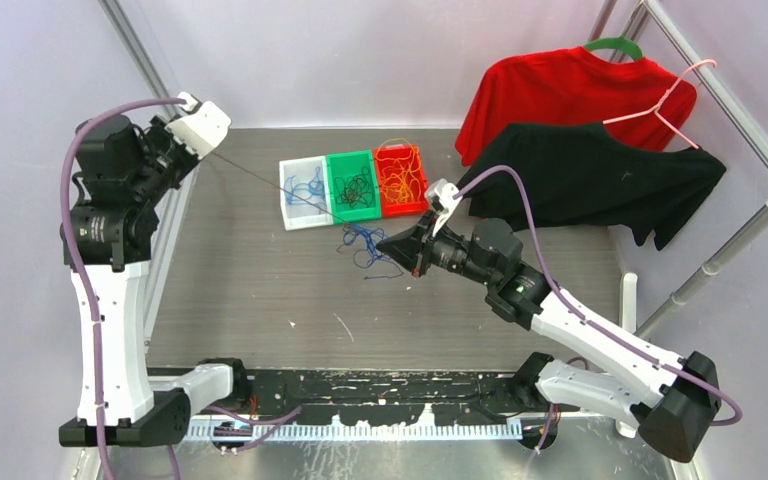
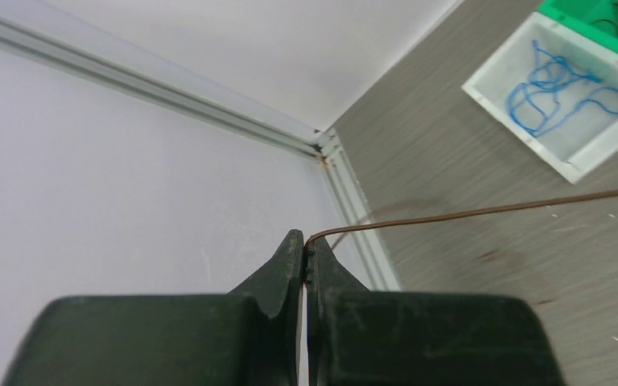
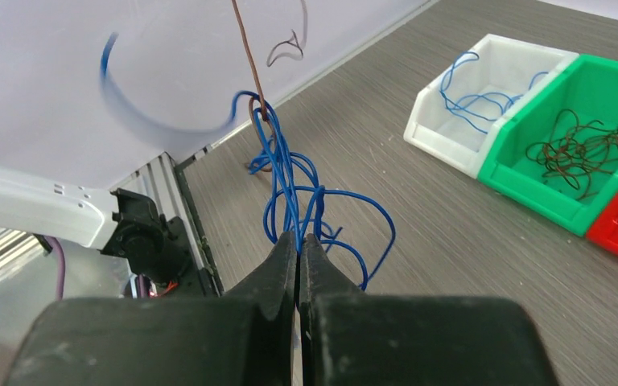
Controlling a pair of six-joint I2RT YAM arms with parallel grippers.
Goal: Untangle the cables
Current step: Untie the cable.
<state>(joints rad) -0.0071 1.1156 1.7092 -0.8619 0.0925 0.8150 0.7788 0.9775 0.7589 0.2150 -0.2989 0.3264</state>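
Observation:
My left gripper (image 1: 212, 150) (image 2: 306, 243) is raised at the far left and shut on one end of a thin brown cable (image 1: 270, 183) (image 2: 483, 212). The cable runs taut down to a clump of blue cables (image 1: 362, 243) (image 3: 306, 193). In the right wrist view the brown cable (image 3: 245, 48) hooks through the top of the blue loops. My right gripper (image 1: 388, 246) (image 3: 298, 240) is shut on the blue clump high above the table. A white bin (image 1: 288, 172) holds blue cables, a green bin (image 1: 332, 162) dark ones, and a red bin (image 1: 418, 160) orange ones.
A red shirt (image 1: 560, 95) and a black shirt (image 1: 600, 180) hang at the back right on a metal rack (image 1: 760, 165), with a pink wire hanger (image 1: 665, 105). White walls and a metal frame rail (image 2: 209, 112) close in the left side.

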